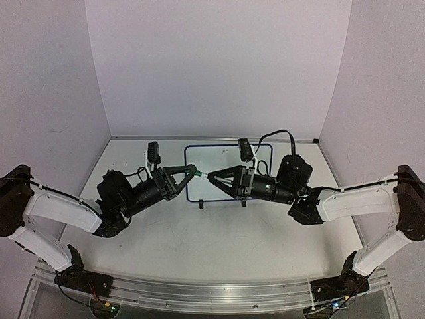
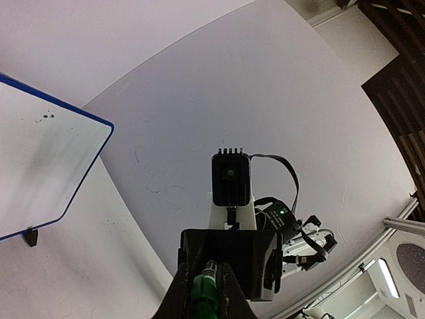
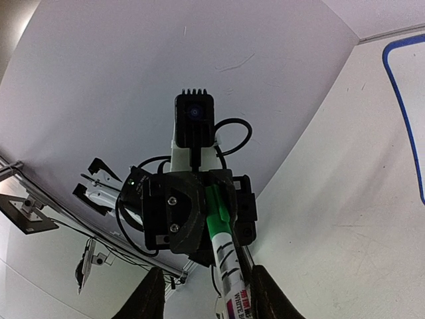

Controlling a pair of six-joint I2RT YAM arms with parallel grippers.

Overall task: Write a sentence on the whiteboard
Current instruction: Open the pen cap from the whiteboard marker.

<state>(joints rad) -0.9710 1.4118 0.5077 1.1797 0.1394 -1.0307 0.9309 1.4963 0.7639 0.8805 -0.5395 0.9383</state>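
Observation:
The whiteboard [image 1: 226,154], blue-framed on two black clip feet, stands at the back middle; its corner shows in the left wrist view [image 2: 40,166] and its frame in the right wrist view [image 3: 398,100]. No sentence shows on it. In front of it both grippers meet tip to tip over a white marker [image 3: 229,269]. My left gripper [image 1: 194,173] [image 2: 204,269] is shut on the marker's green cap [image 2: 202,292] [image 3: 216,212]. My right gripper [image 1: 211,177] [image 3: 207,271] straddles the white barrel, jaws apart, with a clear gap on the left side.
The board's clip feet [image 1: 201,205] [image 1: 244,203] rest on the white tabletop [image 1: 219,246]. Pale walls close in the back and both sides. An aluminium rail [image 1: 199,292] with the arm bases runs along the near edge. Cables loop above the right wrist [image 1: 282,136].

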